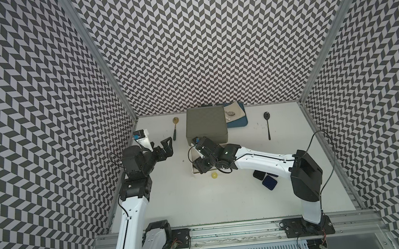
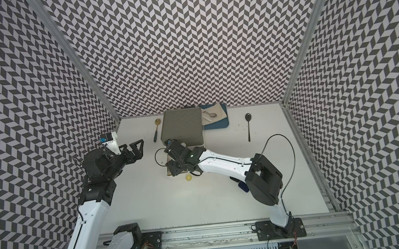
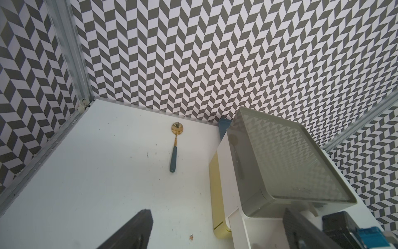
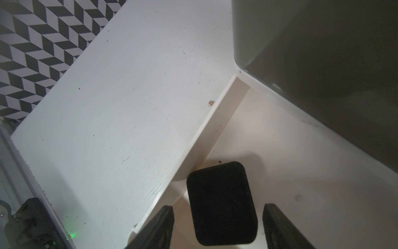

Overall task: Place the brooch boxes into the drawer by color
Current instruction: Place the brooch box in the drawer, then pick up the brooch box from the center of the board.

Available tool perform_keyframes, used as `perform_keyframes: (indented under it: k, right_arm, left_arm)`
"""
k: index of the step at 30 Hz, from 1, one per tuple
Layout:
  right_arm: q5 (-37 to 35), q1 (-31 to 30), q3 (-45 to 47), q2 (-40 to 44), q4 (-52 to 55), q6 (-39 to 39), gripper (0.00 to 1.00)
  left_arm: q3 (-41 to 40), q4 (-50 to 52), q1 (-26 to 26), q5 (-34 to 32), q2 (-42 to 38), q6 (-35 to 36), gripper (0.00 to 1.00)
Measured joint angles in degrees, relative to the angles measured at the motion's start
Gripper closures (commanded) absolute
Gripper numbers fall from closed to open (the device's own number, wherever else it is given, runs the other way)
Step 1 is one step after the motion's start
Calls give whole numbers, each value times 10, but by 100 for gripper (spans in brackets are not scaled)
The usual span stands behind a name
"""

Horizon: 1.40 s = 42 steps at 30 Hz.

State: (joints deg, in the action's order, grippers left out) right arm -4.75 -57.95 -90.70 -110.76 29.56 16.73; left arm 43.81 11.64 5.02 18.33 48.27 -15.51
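Black rounded-square brooch box (image 4: 221, 202) sits in the open white plastic drawer (image 4: 280, 140) — your right gripper (image 4: 217, 205) straddles it, jaws apart, gripping nothing. Drop-off step; next, lift clear — fetch the near-right dark blue box (image 1: 269, 182).

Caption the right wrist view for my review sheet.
The right gripper stands open around the black brooch box lying in the open white drawer.
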Motion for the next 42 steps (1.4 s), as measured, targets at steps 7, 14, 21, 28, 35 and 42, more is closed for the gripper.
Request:
perform_keyframes:
  k: [7,14,21,28,35,42]
  right_arm:
    - [-4,-1,7,19,1,1,24]
    - [-24,-12,129,213,-7,2,13]
    - [-39,29,285,450,4,11,5]
    - [17,215,386,498,105,18,1]
    - [52,262,403,416,141,12,0]
    - [83,262,421,326,128,-2,0]
  left_arm:
    - [0,0,0,1,0,0,0]
    - [0,0,0,9,0,-2,0]
    - [0,-2,0,16,0,-5,0]
    - [0,-4,0,24,0,-6,0]
    - [-6,-8,0,26,0,-6,0]
    - [-10,-9,0,26,-1,-6,0]
